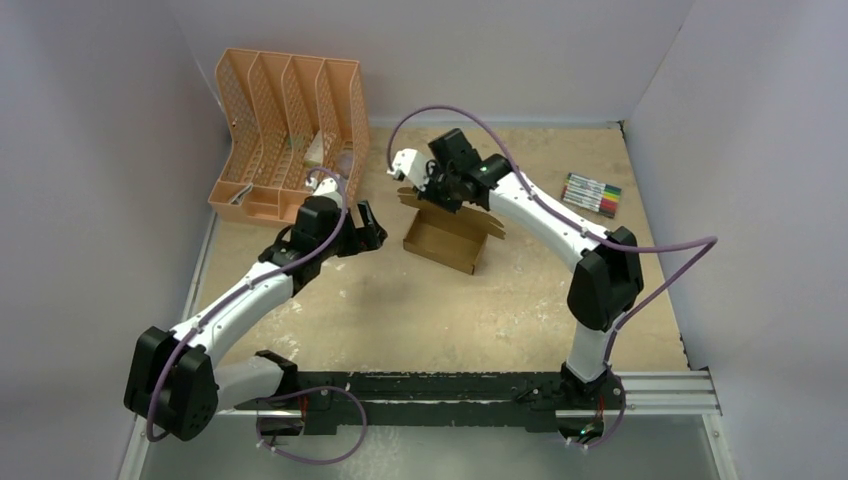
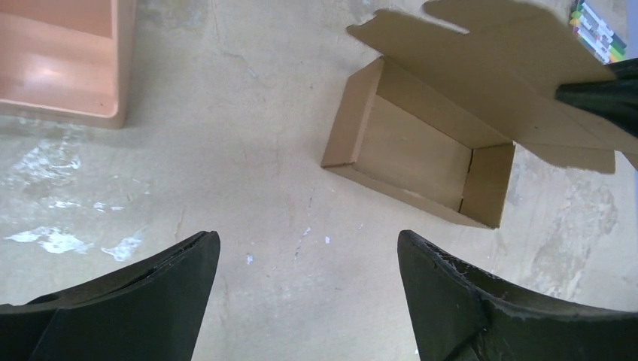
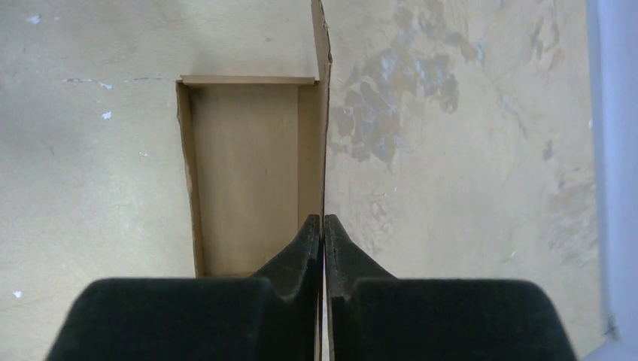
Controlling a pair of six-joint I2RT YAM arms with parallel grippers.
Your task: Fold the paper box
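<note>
So, the paper box [image 1: 445,238] sits about mid-table as an open tray, with its lid flap [image 2: 496,83] standing up along the 12 o'clock side. My right pincer [image 3: 323,226] is closed down tight on the thin edge of that flap. My left pincer [image 2: 308,241] is spread wide with nothing in it, hovering just off the tray's 9 o'clock side.

My take on doing this step well: swing the flap toward 6 o'clock in an arc around its crease, not in a straight pull, or the whole tray will probably lift or drag. I'd bring the left one in against the 9 o'clock wall to steady it first. A light pinch should do, since cardboard dents easily. I'd also watch that the flap's edge lands inside the front wall rather than on top of it.

The table [image 1: 400,310] is a worn beige top with whitish scuffs and some darker blotches. It looks slick enough for the tray to skid. The peach organizer [image 1: 285,130] is at 10 o'clock and a pack of markers [image 1: 592,194] at 2, both well apart from the box. Pale grey walls [image 1: 100,150] close in on three sides.
</note>
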